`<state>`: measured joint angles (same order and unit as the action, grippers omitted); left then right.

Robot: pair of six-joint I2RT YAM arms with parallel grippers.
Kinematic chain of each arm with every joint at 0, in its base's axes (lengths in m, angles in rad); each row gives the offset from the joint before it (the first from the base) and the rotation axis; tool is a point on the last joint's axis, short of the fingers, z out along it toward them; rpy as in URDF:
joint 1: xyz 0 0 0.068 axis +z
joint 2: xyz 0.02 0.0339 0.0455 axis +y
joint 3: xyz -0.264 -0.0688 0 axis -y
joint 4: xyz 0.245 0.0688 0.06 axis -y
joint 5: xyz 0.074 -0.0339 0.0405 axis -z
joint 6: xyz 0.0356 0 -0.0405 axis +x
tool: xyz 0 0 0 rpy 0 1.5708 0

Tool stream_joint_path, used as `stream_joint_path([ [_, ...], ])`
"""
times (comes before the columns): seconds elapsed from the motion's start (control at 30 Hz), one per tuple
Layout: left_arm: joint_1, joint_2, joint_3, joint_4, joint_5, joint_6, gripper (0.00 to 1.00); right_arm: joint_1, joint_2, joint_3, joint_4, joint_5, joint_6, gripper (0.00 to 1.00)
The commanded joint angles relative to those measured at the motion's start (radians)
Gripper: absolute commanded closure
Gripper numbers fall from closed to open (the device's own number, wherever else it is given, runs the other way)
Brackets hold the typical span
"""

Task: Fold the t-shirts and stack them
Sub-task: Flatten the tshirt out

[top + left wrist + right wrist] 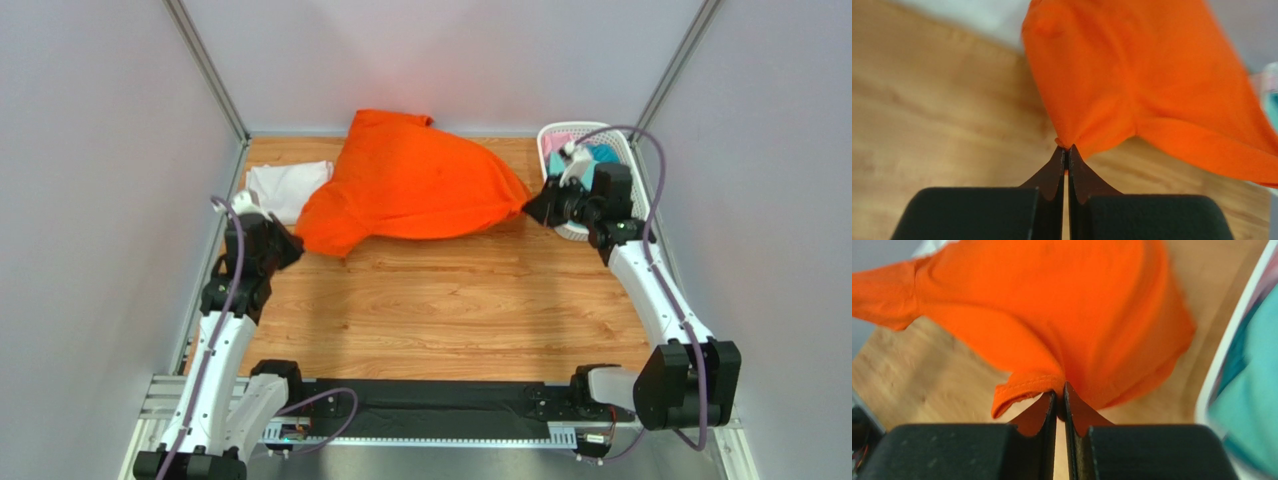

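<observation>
Top external view: left hand point(297, 245) and right hand point(531, 206) each clamp the orange t-shirt point(415, 185), which wants even tension before lowering flat onto the table point(450, 310).

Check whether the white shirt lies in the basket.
No, the white shirt lies on the table at far left; the basket stands far right.

One orange t-shirt point(420, 185), one white t-shirt point(287, 186), one basket point(570, 126)
</observation>
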<state>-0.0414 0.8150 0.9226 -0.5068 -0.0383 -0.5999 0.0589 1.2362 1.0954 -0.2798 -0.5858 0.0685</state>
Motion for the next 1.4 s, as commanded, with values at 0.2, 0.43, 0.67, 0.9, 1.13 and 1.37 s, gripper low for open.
stream_joint_path([
  [0.2, 0.003, -0.223, -0.447, -0.183, -0.083, -0.264, 1.0, 0.055, -0.158, -0.425, -0.027, 0.108, 0.229, 0.93],
  [0.43, 0.003, -0.211, -0.44, -0.346, -0.11, -0.319, 1.0, 0.055, -0.262, -0.56, -0.108, 0.217, 0.365, 0.95],
  [0.67, 0.003, -0.215, -0.352, -0.511, -0.207, -0.438, 1.0, 0.073, -0.296, -0.503, -0.241, 0.234, 0.412, 0.77],
  [0.9, 0.003, -0.238, -0.234, -0.746, -0.376, -0.604, 0.43, 0.231, -0.317, -0.428, -0.378, 0.409, 0.451, 0.38],
  [1.13, 0.003, -0.315, -0.134, -0.735, -0.373, -0.541, 0.0, 0.41, -0.245, -0.381, -0.378, 0.495, 0.499, 0.0],
  [1.37, 0.002, -0.148, -0.22, -0.264, 0.023, -0.318, 0.0, 0.59, 0.004, -0.328, -0.242, 0.534, 0.553, 0.0],
])
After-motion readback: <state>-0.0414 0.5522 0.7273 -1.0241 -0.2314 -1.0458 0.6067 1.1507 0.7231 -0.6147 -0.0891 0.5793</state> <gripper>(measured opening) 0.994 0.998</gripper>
